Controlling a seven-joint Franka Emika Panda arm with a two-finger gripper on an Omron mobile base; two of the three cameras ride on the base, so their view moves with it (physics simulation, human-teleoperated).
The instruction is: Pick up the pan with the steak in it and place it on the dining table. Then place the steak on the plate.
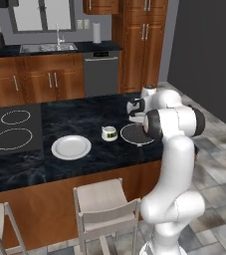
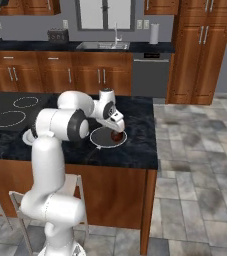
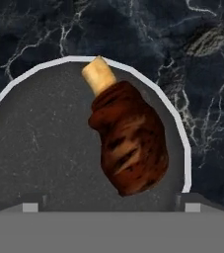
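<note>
In the left base view the robot's white arm hid the right part of the pan, at centre right. In the hand view the pan's rim ran off the left and bottom edges. The pincer's fingertips barely showed at the bottom. The stools were cut off at the lower left of the left base view.

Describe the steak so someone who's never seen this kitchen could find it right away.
Start at the dining table, the long black white-veined stone island with wood sides. Near its end sits the pan, round and dark with a thin pale rim, under the open gripper. The steak lies in it by the rim: a lumpy reddish-brown chunk with a pale bone stub, unlike the plain white plate and small cup nearby.
</note>
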